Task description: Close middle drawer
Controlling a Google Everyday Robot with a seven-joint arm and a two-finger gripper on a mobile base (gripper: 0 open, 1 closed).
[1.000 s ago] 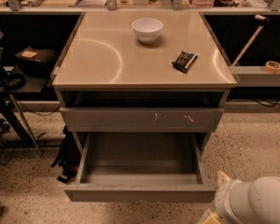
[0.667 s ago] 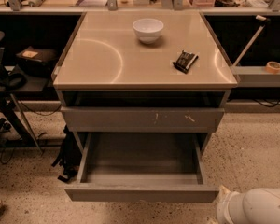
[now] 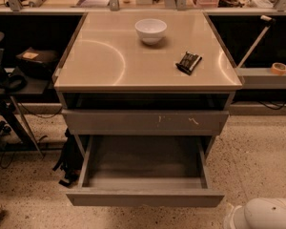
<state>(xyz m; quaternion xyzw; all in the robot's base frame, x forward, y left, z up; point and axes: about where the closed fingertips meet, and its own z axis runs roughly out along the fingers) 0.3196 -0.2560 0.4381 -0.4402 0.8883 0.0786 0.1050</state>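
Note:
The middle drawer (image 3: 145, 198) is pulled far out of the cabinet; its plain grey front faces me low in the camera view and its grey box interior (image 3: 143, 163) is bare. Above it, the grey front with pale scratch marks (image 3: 145, 122) stands slightly out from the cabinet. The lowest front is hidden under the open drawer. The gripper is not in view; only a white rounded part of my arm (image 3: 267, 214) shows at the bottom right corner, right of the drawer front and apart from it.
On the beige cabinet top (image 3: 109, 56) stand a white bowl (image 3: 150, 30) and a small black object (image 3: 188, 62). A black bag (image 3: 69, 163) lies on the floor left of the drawer. A tape roll (image 3: 279, 68) sits on a shelf at right.
The white arm part has sunk lower toward the bottom right corner. The drawers have not moved.

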